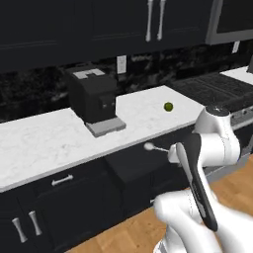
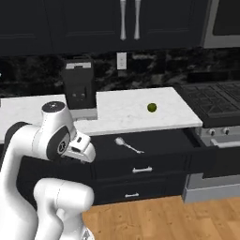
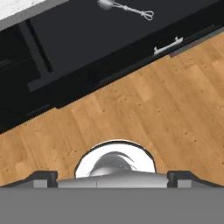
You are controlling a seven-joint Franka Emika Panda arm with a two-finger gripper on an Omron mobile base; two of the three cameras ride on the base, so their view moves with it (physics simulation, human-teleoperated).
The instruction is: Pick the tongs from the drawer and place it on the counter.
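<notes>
The tongs (image 2: 127,145) (image 1: 154,147) are a thin silver utensil lying flat in the open black drawer (image 2: 164,140) (image 1: 131,160), under the edge of the white marble counter (image 2: 126,115) (image 1: 44,138). In the hand view the tongs (image 3: 127,8) lie at the top, inside the drawer (image 3: 87,30). My gripper (image 3: 113,177) is open, with its fingertips (image 3: 43,177) far apart and nothing between them. It points down at the wooden floor. In the right base view the hand sits left of the tongs, near the drawer's left end and apart from them.
A black coffee machine (image 1: 94,99) (image 2: 78,89) stands on the counter, and a small green ball (image 1: 168,106) (image 2: 151,107) lies to its right. The black stovetop (image 2: 215,101) (image 1: 212,89) is at the right. Closed drawers with silver handles (image 2: 142,169) are below.
</notes>
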